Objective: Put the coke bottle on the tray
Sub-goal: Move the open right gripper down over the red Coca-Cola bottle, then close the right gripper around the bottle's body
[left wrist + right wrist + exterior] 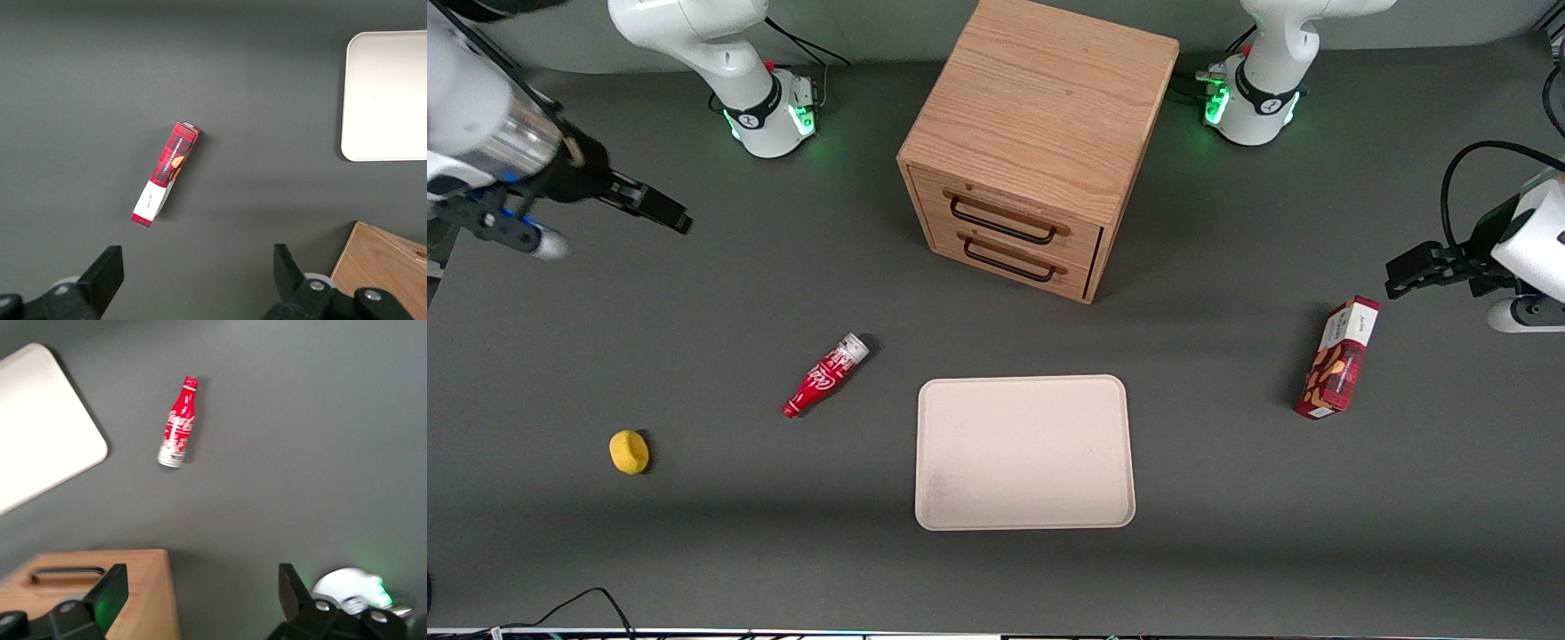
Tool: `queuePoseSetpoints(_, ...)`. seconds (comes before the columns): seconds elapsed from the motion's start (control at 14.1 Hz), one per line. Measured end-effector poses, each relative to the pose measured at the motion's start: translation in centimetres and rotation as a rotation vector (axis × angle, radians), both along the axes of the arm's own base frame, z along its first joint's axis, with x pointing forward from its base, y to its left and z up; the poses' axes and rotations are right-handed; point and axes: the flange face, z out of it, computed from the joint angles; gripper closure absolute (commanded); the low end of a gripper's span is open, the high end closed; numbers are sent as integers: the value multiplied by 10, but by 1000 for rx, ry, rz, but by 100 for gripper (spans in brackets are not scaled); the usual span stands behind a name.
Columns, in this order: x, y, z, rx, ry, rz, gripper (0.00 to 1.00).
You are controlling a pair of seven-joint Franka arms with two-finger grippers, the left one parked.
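Tray [1024,452] lies nearest the camera, lower centre of the front frame, bare. Coke bottle [826,374] lies on its side on the table just beside the tray, toward the working arm's end, red neck pointing toward the camera, silver-grey end away. Lemon [629,452] at lower left. Gripper [660,207] hangs high at upper left, well apart from the bottle, fingers spread wide, holding nothing. Judgement: approach step. Best to come down over the bottle's mid-body, turn the wrist so the fingers straddle its width, close squarely to prevent rolling.
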Motion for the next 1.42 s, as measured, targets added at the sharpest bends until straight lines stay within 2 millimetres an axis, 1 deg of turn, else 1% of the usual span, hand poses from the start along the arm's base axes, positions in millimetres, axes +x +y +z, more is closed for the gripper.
queuePoseSetpoints(0.07,12,19,-20,-9,12,-63,0)
queuePoseSetpoints(0.14,24,38,-45,-21,29,-119,0)
queuePoseSetpoints(0.21,36,54,-75,-31,50,-168,0)
queuePoseSetpoints(0.28,48,65,-107,-43,75,-207,0)
queuePoseSetpoints(0.35,59,70,-141,-57,99,-234,0)
queuePoseSetpoints(0.57,85,68,-248,-101,141,-268,0)
queuePoseSetpoints(0.71,90,66,-303,-104,126,-278,0)
queuePoseSetpoints(0.78,89,65,-323,-108,114,-278,0)
queuePoseSetpoints(0.92,84,63,-352,-107,89,-280,0)
queuePoseSetpoints(1.35,70,56,-408,-102,19,-279,0)
queuePoseSetpoints(1.42,68,54,-416,-102,16,-279,33)
